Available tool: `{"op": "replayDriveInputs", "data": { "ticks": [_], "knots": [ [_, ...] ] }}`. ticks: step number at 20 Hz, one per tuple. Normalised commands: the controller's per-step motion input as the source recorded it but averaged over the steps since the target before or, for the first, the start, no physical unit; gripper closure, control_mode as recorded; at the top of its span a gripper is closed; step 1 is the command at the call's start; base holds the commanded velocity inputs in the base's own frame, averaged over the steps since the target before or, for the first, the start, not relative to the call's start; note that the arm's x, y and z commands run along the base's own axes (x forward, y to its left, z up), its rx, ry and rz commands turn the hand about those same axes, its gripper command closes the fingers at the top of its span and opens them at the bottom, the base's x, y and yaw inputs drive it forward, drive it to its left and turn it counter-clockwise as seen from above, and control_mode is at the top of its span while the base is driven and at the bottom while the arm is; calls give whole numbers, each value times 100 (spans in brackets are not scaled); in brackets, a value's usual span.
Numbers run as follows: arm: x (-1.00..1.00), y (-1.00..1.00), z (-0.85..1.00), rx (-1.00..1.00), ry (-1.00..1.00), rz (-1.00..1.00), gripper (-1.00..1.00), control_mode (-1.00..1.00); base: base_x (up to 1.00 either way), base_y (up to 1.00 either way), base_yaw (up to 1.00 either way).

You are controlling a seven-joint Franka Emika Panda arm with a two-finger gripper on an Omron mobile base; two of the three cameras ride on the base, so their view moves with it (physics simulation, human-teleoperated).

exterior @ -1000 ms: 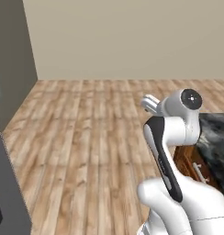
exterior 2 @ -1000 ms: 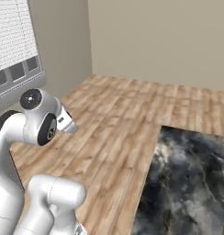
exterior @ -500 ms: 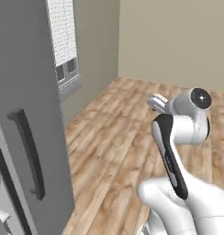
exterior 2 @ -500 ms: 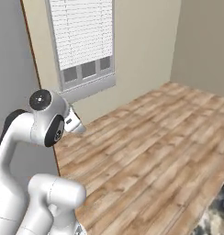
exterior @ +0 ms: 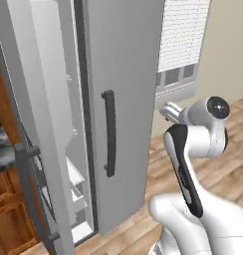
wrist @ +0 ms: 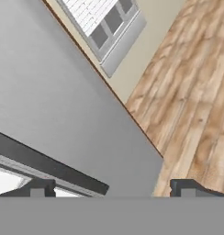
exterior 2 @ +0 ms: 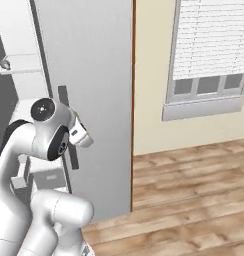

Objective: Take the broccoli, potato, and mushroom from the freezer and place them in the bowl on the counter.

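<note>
The tall light-grey freezer (exterior: 59, 99) had white inner shelves that looked like smooth matt plastic. Beside it, the wide grey door (exterior: 126, 74) had a flat, even, matt surface like painted metal. Its long vertical handle (exterior: 109, 132) was dark and smooth, with a slight shine. The floor (exterior 2: 194, 200) was of brown wooden planks with a clear grain and a soft satin look. The beige wall (exterior 2: 154, 100) was plain and matt. The window blind (exterior 2: 214, 35) was white with fine horizontal ribs. At the left edge, the dark marbled stone counter (exterior: 3, 144) looked polished, over brown wooden cabinets (exterior: 9, 214) with a warm smooth finish.
</note>
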Motion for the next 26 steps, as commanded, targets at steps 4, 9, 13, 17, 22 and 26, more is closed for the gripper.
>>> {"op": "replayDriveInputs", "data": {
  "ticks": [4,9,13,17,22,26],
  "knots": [
    [0,0,0,0,0,0,-100,100,36,-62,59],
    [0,0,0,0,0,0,-100,100,82,-74,45],
    [0,0,0,0,0,0,-100,100,30,-56,60],
    [0,0,0,0,0,0,-100,100,0,-28,73],
    [0,0,0,0,0,0,-100,100,45,-51,58],
    [0,0,0,0,0,0,-100,100,36,-23,13]
  ]
}}
